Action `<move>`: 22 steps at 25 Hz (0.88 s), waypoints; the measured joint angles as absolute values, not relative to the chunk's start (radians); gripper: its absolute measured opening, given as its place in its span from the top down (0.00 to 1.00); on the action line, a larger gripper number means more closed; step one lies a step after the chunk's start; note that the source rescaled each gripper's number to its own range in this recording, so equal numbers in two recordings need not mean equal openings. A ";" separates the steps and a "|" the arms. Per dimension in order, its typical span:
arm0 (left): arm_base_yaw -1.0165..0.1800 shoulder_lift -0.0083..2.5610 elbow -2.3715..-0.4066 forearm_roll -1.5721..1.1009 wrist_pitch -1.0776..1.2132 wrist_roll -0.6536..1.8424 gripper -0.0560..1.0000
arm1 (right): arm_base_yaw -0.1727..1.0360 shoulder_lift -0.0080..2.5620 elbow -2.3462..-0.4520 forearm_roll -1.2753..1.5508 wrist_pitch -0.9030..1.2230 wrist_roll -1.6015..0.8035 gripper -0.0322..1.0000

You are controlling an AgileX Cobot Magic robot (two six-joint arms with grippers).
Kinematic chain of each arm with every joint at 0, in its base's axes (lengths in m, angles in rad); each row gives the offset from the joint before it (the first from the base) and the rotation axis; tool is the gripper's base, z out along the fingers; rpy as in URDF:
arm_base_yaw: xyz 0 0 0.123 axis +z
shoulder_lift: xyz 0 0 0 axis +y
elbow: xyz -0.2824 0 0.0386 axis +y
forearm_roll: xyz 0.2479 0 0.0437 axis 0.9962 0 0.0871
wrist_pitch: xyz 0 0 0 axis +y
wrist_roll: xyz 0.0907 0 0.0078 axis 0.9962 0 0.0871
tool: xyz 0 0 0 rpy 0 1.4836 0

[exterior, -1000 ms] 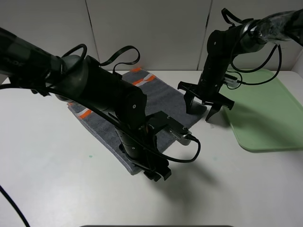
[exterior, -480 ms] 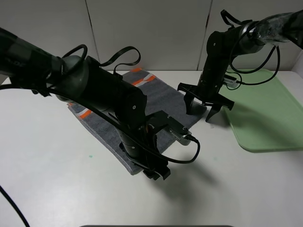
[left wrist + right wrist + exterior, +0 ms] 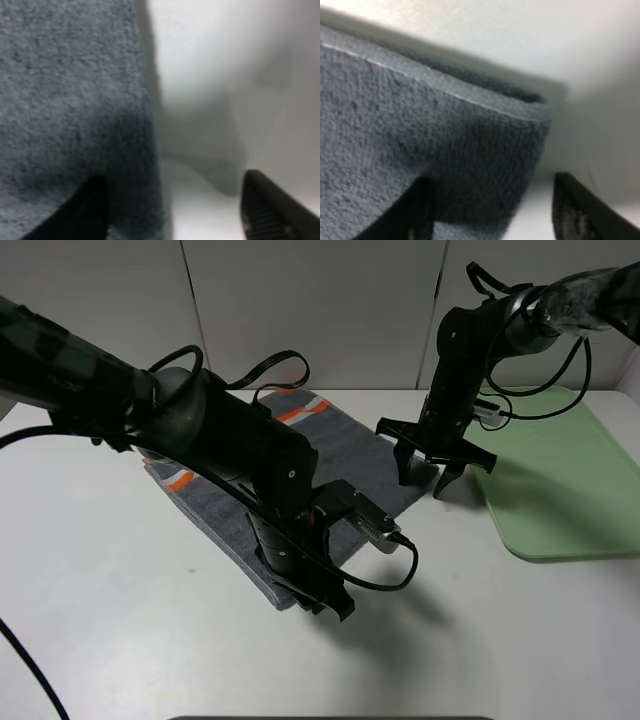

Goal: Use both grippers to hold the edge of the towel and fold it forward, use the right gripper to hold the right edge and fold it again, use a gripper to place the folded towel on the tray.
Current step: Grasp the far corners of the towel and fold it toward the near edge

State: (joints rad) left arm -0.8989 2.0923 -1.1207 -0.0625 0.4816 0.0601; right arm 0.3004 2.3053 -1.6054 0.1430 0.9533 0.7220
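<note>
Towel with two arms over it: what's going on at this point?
Both arms are down at the dark grey towel, which lies spread on the white table. The left gripper sits at its near corner and the right gripper at the corner nearest the tray. Each has its jaws open astride the edge of the towel, one finger over cloth, one over table. Nothing looks lifted yet, and the towel is not on the tray.
</note>
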 joint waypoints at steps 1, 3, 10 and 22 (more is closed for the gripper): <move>-0.896 2.093 -1.121 -0.052 0.482 0.060 0.52 | 0.301 2.305 -1.605 0.143 0.954 0.722 0.47; -0.895 2.093 -1.121 -0.044 0.482 0.059 0.62 | 0.301 2.307 -1.605 0.153 0.946 0.721 0.53; -0.895 2.094 -1.121 -0.043 0.479 0.059 0.88 | 0.301 2.308 -1.605 0.181 0.925 0.712 0.78; -0.895 2.094 -1.122 -0.058 0.479 0.058 0.94 | 0.301 2.309 -1.609 0.190 0.917 0.695 0.97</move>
State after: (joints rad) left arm -0.8955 2.0942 -1.1218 -0.0583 0.4791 0.0583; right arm 0.3007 2.3094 -1.6087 0.1904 0.9172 0.6951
